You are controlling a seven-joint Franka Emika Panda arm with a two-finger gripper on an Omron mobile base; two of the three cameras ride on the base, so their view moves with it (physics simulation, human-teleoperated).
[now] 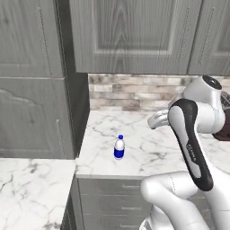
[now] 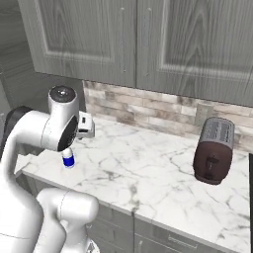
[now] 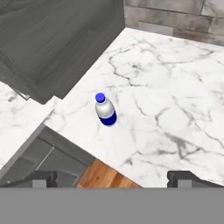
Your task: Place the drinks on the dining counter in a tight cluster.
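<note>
A small clear water bottle (image 1: 119, 147) with a blue cap and blue label stands upright near the front edge of the marble worktop (image 1: 148, 157). In the right base view the water bottle (image 2: 68, 159) peeks out just below my arm's wrist. My gripper (image 3: 116, 179) hangs above the worktop's front edge, open and holding nothing. In the hand view the bottle (image 3: 105, 110) stands well ahead of the fingertips (image 3: 43, 178), not touching them. A lower white marble slab with a plain grey side, the dining counter (image 1: 27, 188), lies to the left of the worktop.
A dark maroon coffee machine stands at the right on the worktop, near the brick backsplash (image 2: 148, 113). Grey wall cabinets (image 1: 134, 36) hang overhead and a tall grey cabinet (image 1: 31, 90) closes off the left. Grey drawers (image 1: 112, 202) sit under the worktop.
</note>
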